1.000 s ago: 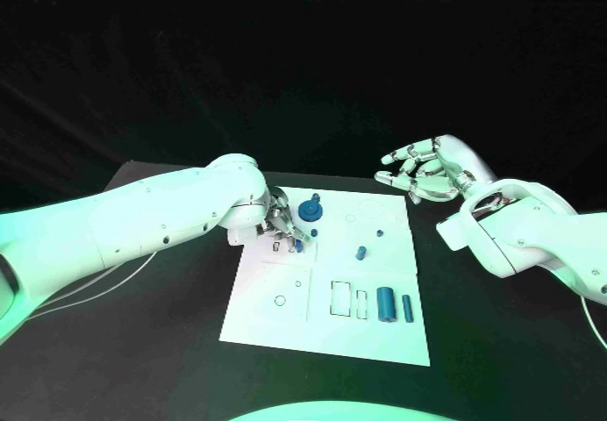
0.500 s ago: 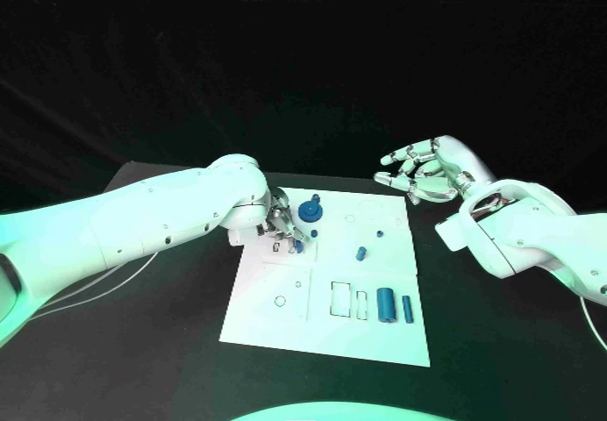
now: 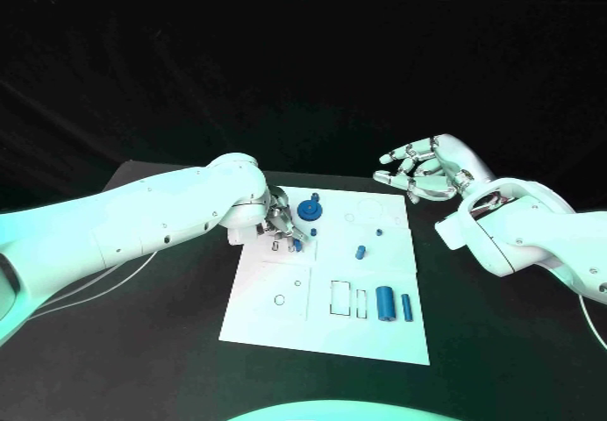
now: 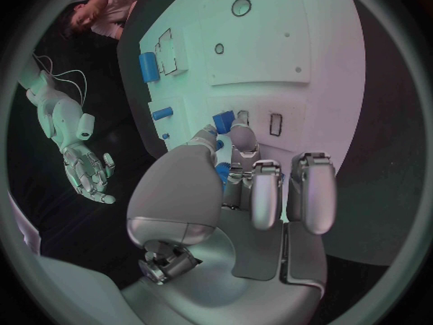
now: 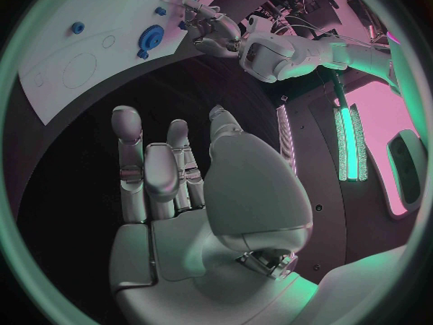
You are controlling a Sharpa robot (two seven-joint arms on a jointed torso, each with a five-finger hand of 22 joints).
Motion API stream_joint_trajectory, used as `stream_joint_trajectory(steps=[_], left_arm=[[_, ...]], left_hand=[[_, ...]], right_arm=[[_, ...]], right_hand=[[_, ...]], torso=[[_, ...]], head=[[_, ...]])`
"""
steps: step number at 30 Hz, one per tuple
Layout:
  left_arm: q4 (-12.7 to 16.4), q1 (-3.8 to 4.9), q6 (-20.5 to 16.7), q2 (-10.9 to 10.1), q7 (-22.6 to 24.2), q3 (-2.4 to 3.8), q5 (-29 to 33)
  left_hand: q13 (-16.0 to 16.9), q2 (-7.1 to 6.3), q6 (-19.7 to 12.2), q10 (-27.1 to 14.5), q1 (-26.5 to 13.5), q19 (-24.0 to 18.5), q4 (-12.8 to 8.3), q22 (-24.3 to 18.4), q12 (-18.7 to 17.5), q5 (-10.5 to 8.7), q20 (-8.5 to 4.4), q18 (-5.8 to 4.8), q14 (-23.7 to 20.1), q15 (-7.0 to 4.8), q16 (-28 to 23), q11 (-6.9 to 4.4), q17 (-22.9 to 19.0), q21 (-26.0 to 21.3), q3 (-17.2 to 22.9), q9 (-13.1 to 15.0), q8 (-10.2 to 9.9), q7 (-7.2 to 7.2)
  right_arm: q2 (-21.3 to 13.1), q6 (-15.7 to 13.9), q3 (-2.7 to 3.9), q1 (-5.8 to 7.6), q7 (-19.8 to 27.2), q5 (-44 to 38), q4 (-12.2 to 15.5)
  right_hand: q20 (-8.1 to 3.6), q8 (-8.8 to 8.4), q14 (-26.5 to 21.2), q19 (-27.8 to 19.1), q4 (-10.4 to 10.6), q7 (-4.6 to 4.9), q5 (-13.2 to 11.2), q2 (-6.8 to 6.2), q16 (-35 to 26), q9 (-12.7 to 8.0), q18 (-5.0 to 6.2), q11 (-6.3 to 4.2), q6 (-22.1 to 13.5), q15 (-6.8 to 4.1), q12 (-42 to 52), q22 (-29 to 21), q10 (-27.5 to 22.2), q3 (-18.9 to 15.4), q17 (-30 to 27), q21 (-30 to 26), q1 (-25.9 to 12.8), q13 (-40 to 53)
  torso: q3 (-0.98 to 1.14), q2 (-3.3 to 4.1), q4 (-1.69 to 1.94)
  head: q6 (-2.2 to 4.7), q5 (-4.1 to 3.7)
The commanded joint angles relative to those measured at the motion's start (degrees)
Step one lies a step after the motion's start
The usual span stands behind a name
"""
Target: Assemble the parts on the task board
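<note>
Nearest on the task board [image 3: 272,320]: two blue cylinders [image 3: 384,306] lying beside rectangular outlines. Mid-board, a small blue part [image 3: 360,253] lies alone. Farther, at the board's left edge, left robot hand [image 3: 278,224] is above the board, thumb & finger pinching a small blue piece [image 4: 223,120], apparently over a slot; contact w/ slot hard to tell. Blue round gear [image 3: 310,210] just beyond. Right robot hand [image 3: 424,171] hovers off the board's far right corner above the black surface [image 3: 152,351], fingers spread, holding nothing.
</note>
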Motion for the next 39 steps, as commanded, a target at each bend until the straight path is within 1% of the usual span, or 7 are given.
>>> stream_joint_trajectory(steps=[1, 8, 16, 19, 25, 33, 39], left_arm=[[0.0, 0.0, 1.1, 0.2, -1.4, 0.03, 0.3], [0.0, 0.01, 1.3, 0.3, -1.1, 0.03, 0.6], [0.0, 0.01, 0.7, 0.3, -0.7, 0.04, 1.9], [0.1, 0.01, 0.2, 0.1, -0.4, 0.04, 2.6], [0.3, 0.0, -0.8, 0.0, -0.1, 0.05, 3.3], [1.2, 0.0, -2.9, -0.8, 0.4, 0.07, 4.4], [3.7, 0.01, -6.0, -2.7, 2.0, 0.09, 5.8]], left_hand=[[0.0, 0.21, -0.1, 0.0, 0.9, 1.9, -0.1, 8.1, 0.2, 0.12, -0.28, -0.53, 5.0, -0.53, 0.3, -0.19, 11.4, 0.3, 0.5, 0.1, 0.4, -0.26], [0.0, 0.47, -0.4, -0.3, 4.3, 1.8, -0.3, 8.1, -0.1, 0.26, -0.35, -0.51, 5.0, -0.67, 0.3, -0.36, 11.4, 0.2, 2.8, 0.1, 0.3, -0.42], [-0.8, 0.04, -1.3, -1.0, 12.1, 1.8, -2.6, 8.1, -1.5, 0.66, -0.59, -0.49, 5.0, -1.02, 0.3, -0.64, 11.3, 0.1, 10.7, 0.0, 0.2, -0.61], [-1.7, -1.79, -1.9, -1.2, 14.3, 1.7, -3.5, 8.1, -2.8, 0.68, -0.6, -0.48, 4.9, -0.77, 0.3, -0.34, 11.4, 0.1, 16.5, 0.3, 0.3, -0.14], [-2.3, -6.78, -2.4, -0.3, 12.5, 1.7, -4.9, 8.2, -3.8, 0.38, -0.26, -0.47, 5.0, -0.22, 0.4, 0.27, 11.5, 0.1, 30.7, 1.7, 1.9, 0.38], [-1.8, -8.33, -2.5, 0.2, 10.0, 1.8, -7.0, 8.4, -3.5, 0.23, -0.19, -0.51, 5.0, -0.29, 0.5, 0.12, 11.5, 0.2, 36.4, 2.7, 3.0, 0.46], [-1.0, -9.72, -2.3, 0.9, 8.9, 2.0, -9.3, 8.8, -2.8, 0.13, -0.28, -0.61, 5.1, -0.4, 0.8, 0.03, 11.9, 0.4, 39.0, 3.2, 3.7, 0.41]], right_arm=[[0.0, 0.7, 0.02, 0.0, 0.0, -0.4, 0.1], [0.0, 0.8, 0.02, 0.0, 0.0, -0.4, 0.1], [0.1, 0.8, 0.02, 0.0, 0.0, -0.4, 0.0], [0.1, 0.8, 0.02, -0.01, 0.1, -0.4, 0.0], [0.1, 0.7, 0.02, -0.02, 0.1, -0.4, -0.1], [0.1, 0.7, 0.02, -0.04, 0.1, -0.4, -0.2], [0.0, 0.7, 0.02, -0.04, 0.1, -0.4, -0.3]], right_hand=[[0.08, 0.07, -0.4, -0.2, -0.2, -0.07, 0.4, 0.36, -0.3, 0.1, 0.72, 0.18, -0.4, 0.05, -0.4, 0.0, -0.4, 0.1, 0.0, -0.3, -0.1, 0.0], [0.09, 0.08, -0.4, -0.2, -0.2, -0.08, 0.4, 0.41, -0.3, 0.1, 0.72, 0.17, -0.4, 0.05, -0.4, -0.1, -0.4, 0.1, -0.1, -0.3, 0.0, -0.1], [0.09, 0.11, -0.4, -0.2, -0.2, -0.08, 0.5, 0.49, -0.3, 0.1, 0.72, 0.17, -0.4, 0.05, -0.4, -0.1, -0.4, 0.2, -0.1, -0.4, 0.0, -0.1], [0.09, 0.11, -0.4, -0.2, -0.2, -0.08, 0.5, 0.49, -0.3, 0.1, 0.72, 0.17, -0.4, 0.05, -0.4, -0.1, -0.4, 0.2, -0.1, -0.4, 0.0, -0.1], [0.09, 0.11, -0.4, -0.2, -0.2, -0.08, 0.5, 0.49, -0.3, 0.1, 0.72, 0.17, -0.4, 0.05, -0.4, -0.1, -0.4, 0.2, -0.1, -0.4, 0.0, -0.1], [0.09, 0.15, -0.4, -0.2, -0.2, -0.1, 0.6, 0.55, -0.4, 0.1, 0.73, 0.16, -0.3, 0.04, -0.4, -0.2, -0.4, 0.2, -0.1, -0.5, 0.1, -0.2], [0.09, 0.15, -0.4, -0.2, -0.2, -0.1, 0.6, 0.55, -0.4, 0.1, 0.73, 0.16, -0.3, 0.04, -0.4, -0.2, -0.4, 0.2, -0.1, -0.5, 0.1, -0.2]], torso=[[-0.01, 0.0, 0.05], [0.01, -0.01, 0.02], [0.0, -0.01, 0.08], [-0.01, -0.01, 0.08], [-0.01, -0.03, 0.1], [0.02, -0.09, 0.18], [0.02, -0.11, 0.25]], head=[[-0.04, -0.07], [-0.04, -0.04], [-0.18, -0.08], [-0.21, -0.05], [-0.2, -0.04], [-0.08, 0.03], [0.13, 0.19]])
